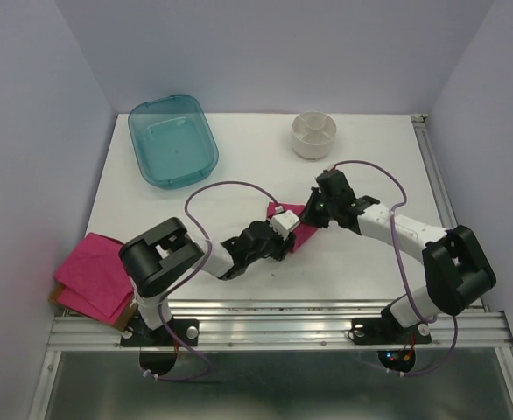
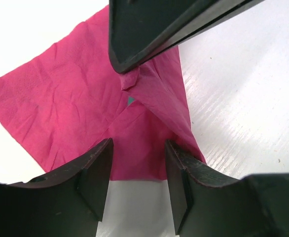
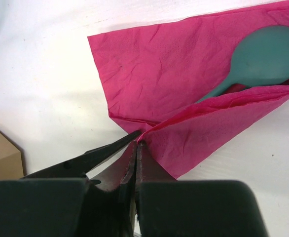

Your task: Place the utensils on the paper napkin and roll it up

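The magenta paper napkin (image 1: 303, 229) lies mid-table between both grippers. My right gripper (image 3: 138, 143) is shut on one corner of the paper napkin (image 3: 174, 74) and has folded a flap over the utensils. A dark-teal spoon bowl (image 3: 268, 54) shows on the sheet, its handle hidden under the flap. In the left wrist view only a tiny teal speck of a utensil (image 2: 130, 101) peeks out by the fold. My left gripper (image 2: 138, 153) stands open over the napkin's near edge (image 2: 134, 170), holding nothing. From above, the left gripper (image 1: 285, 238) and right gripper (image 1: 313, 213) nearly meet.
A teal plastic bin (image 1: 173, 140) sits at the back left and a white divided cup (image 1: 314, 134) at the back centre. A pile of pink napkins (image 1: 90, 273) rests on cardboard (image 3: 1, 153) at the near left edge.
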Robot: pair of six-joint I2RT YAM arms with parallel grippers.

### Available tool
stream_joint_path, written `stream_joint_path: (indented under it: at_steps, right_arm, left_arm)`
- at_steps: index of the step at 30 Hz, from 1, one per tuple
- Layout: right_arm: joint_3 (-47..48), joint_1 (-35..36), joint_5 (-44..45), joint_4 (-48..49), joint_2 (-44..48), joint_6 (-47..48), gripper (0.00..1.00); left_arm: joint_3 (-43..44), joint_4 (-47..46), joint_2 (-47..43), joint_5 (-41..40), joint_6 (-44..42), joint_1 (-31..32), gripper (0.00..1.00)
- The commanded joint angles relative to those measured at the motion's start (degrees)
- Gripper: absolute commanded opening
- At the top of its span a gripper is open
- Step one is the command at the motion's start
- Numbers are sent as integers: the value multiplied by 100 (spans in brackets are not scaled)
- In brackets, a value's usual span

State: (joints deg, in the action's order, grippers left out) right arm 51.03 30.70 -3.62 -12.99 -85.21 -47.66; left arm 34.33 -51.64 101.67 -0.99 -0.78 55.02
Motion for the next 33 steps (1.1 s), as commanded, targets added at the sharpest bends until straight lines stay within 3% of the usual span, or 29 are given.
stream_joint_path:
  at_steps: [1, 12, 16, 21, 33]
  right_arm:
    - [180, -55, 72, 245, -13, 134, 1]
    - [189, -64, -51, 376, -154, 160, 1]
    - [232, -64, -130, 438, -285, 169, 2]
    - [294, -64, -174, 491, -400, 152, 2]
    - [558, -64, -209, 596, -751, 187, 3]
  left_arm:
    - [30, -83, -463, -234, 60, 8, 56]
    - [-260, -294, -771, -366, 376, -44, 54]
    - [-426, -329, -955, -664, 525, -53, 49]
    - [-716, -444, -1333, -1069, 596, -53, 51]
    - [-533, -435, -1510, -481, 456, 140, 53]
